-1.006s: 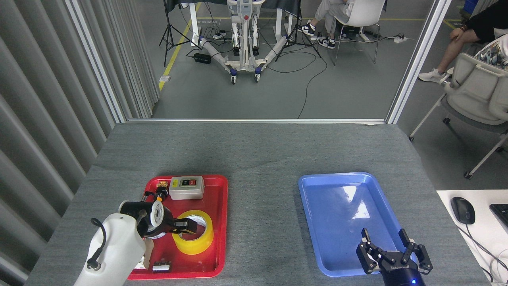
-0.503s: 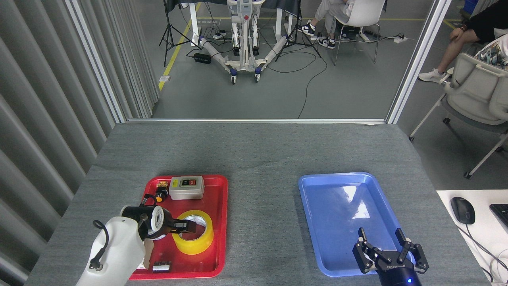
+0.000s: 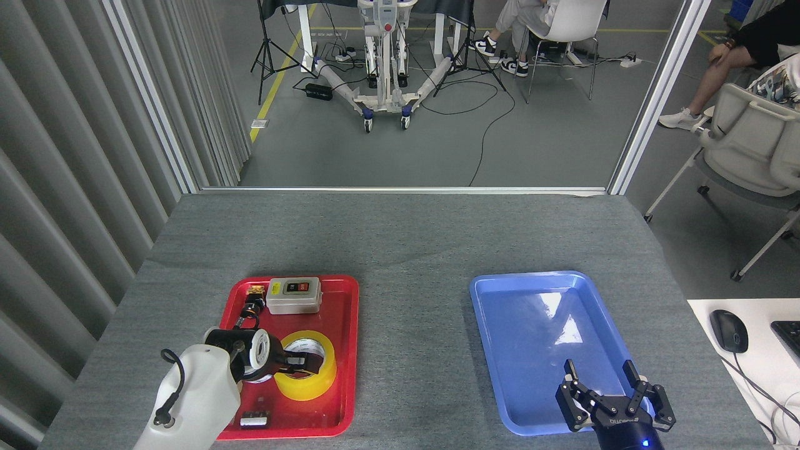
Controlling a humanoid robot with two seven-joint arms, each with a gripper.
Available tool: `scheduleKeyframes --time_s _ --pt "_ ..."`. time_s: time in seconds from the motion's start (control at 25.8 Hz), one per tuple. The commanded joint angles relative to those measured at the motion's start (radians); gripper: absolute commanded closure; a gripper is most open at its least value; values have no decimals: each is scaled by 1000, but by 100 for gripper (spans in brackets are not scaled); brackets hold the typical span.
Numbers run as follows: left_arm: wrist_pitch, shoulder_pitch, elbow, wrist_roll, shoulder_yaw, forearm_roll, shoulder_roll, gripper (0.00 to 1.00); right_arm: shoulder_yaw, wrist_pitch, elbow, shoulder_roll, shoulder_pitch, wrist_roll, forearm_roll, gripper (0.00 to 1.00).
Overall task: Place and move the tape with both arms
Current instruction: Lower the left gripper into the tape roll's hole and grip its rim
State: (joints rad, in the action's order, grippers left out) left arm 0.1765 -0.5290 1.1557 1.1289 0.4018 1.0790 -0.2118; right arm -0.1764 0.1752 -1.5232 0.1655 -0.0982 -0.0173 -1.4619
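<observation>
The yellow tape (image 3: 312, 386) lies flat in the red tray (image 3: 350, 350) at the left, its white core facing up. My left arm comes in from the lower left, and its gripper (image 3: 300, 362) sits at the roll's near-left rim with dark fingers reaching over the hole. Whether those fingers grip the roll is not visible. Over the near end of the blue tray (image 3: 531, 325) my right gripper (image 3: 615, 390) stands open, fingers spread upward and holding nothing.
In the red tray's far end sit a grey switch box (image 3: 294, 295) and a small orange-and-black part (image 3: 252, 307); a small dark piece (image 3: 253, 419) lies at its near edge. A mouse (image 3: 728, 330) rests on a white desk at the right. People sit on chairs beyond the table.
My left arm has shifted right and toward me, and its gripper now sits lower on the tape's rim. The right gripper drifted slightly left.
</observation>
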Motion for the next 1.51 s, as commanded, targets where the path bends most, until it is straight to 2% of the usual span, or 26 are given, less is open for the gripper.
scheduleKeyframes --time_s 0.0,0.66,0.74,0.77,0.93,1.12,1.2,1.47 --pt "-2 -2 -1 0 0 1 -1 0 0 0 0 3 -2 -6 0 0" --pt "-161 -16 -17 -14 9 -1 -1 2 0 0 0 -1 -3 -6 0 0" --pt "-158 -16 -27 -32 9 -1 2 13 0 0 0 -1 -3 -6 0 0" --pt "-155 -17 -28 -47 9 -1 2 22 0 0 0 0 -3 -6 0 0" --pt "-157 -16 -30 -95 9 -17 -4 38 0 0 0 -1 -3 -6 0 0" --pt "-164 -16 -36 -116 8 -39 -11 62 0 0 0 2 -3 -6 0 0" --pt "-167 -16 -36 -115 8 -47 -12 67 0 0 0 2 -3 -6 0 0" --pt "-180 -14 -36 -115 6 -51 -17 71 0 0 0 6 -5 -7 3 0"
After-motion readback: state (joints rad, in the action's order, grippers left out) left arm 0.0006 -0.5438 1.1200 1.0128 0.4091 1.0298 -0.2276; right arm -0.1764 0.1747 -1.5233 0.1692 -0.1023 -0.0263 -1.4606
